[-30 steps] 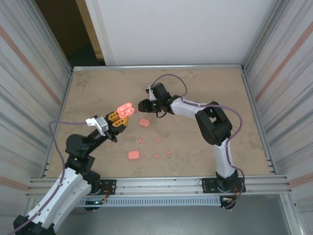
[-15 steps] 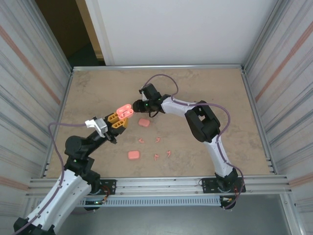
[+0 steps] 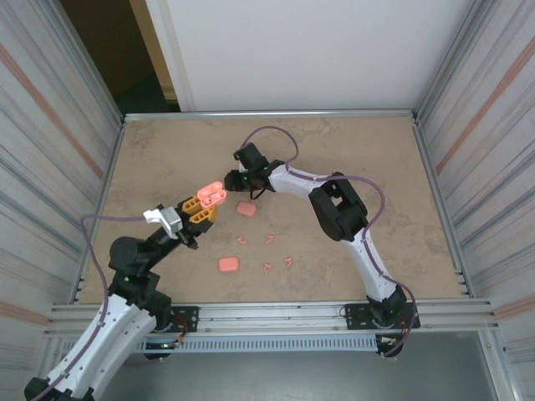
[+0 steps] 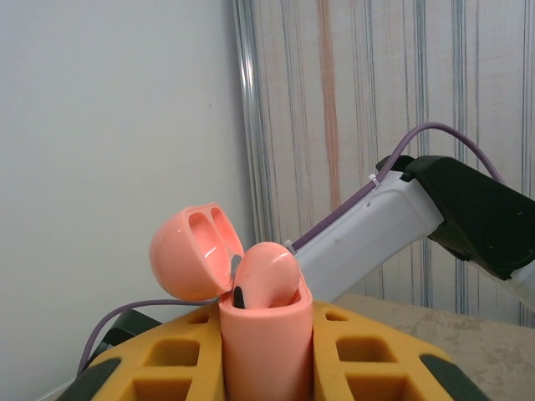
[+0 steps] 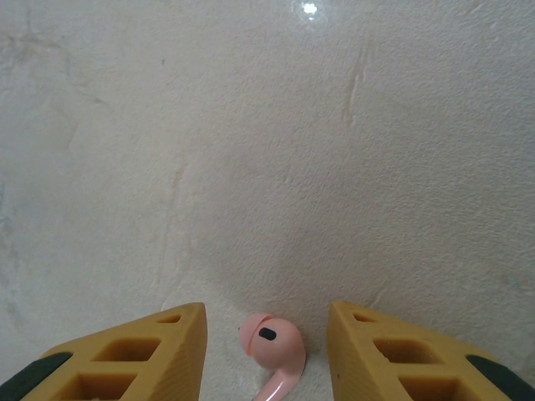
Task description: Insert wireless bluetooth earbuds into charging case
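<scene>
My left gripper (image 3: 203, 207) is shut on a pink charging case (image 3: 213, 193) and holds it upright above the table. In the left wrist view the case (image 4: 263, 342) sits between the yellow fingers (image 4: 159, 363), lid (image 4: 188, 251) swung open, one earbud (image 4: 266, 271) seated in it. My right gripper (image 3: 234, 178) hovers just right of that case, pointing down at the table. Its jaws (image 5: 266, 307) stand open around a pink earbud (image 5: 274, 344), with a gap on each side. Several more earbuds (image 3: 271, 238) lie loose on the table.
Two closed pink cases (image 3: 246, 209) (image 3: 228, 265) lie on the table (image 3: 359, 159) in front of the grippers. Striped walls (image 3: 58, 150) close in the left and right sides. The right arm's purple cable (image 3: 276, 132) loops behind the right gripper.
The right arm has swung left, bringing its gripper close to the held case, and its jaws have narrowed a little. The left gripper keeps hold of the case and has shifted slightly.
</scene>
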{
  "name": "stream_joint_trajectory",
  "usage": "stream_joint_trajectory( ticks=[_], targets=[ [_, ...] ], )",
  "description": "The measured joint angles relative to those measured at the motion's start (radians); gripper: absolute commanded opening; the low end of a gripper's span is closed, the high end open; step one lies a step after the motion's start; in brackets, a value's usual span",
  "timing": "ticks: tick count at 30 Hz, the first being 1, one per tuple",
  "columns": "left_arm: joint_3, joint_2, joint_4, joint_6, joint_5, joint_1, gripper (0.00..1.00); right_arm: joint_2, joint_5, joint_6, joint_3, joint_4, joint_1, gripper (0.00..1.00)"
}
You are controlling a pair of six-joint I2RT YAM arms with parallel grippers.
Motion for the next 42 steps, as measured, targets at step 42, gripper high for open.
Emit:
stream_joint_trajectory(
  ticks=[42],
  targets=[
    [-0.002,-0.011,-0.023,0.015,0.000,0.000,0.00,0.031,0.063,-0.059,0.051,-0.056,0.019,0.25]
  ],
)
